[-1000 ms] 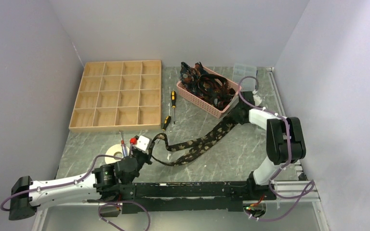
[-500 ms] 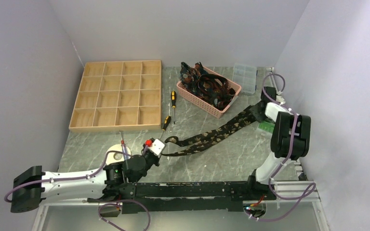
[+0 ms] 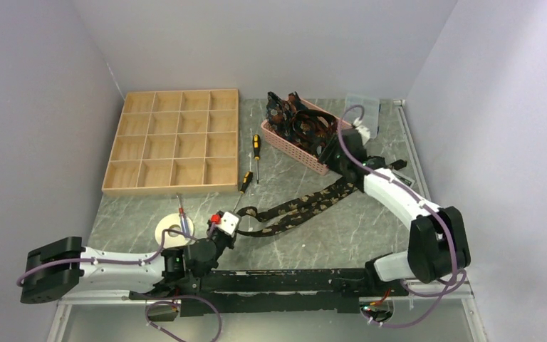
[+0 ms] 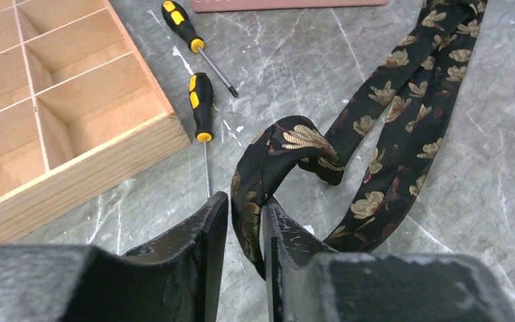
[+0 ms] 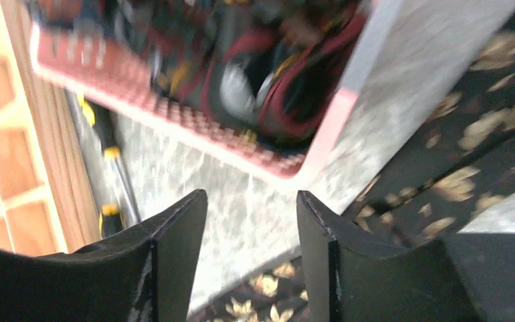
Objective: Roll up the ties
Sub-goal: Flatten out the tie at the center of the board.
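Grey marble table (image 3: 356, 228), top view: black gold-flowered fabric necktie (image 3: 295, 210) doubled across centre | left wrist: left gripper (image 4: 245, 201) opening around its looped end | right wrist: right gripper (image 5: 251, 201) spread, empty, near pink plastic basket (image 5: 174, 124) | step: roll starting; next: wind from loop, probably

My right tool (image 5: 251, 196), which half a second ago had swung out to the far right with the tie (image 3: 303, 206) drawn out behind it, has come back in beside the pink basket (image 3: 292, 151). Its fingers are now apart with nothing between them. The tie's far end has dropped onto the bench (image 3: 342, 228) to the right of the basket. My left tool (image 4: 245, 201) has eased slightly back toward me, and its arm has shifted rightward along the near edge.
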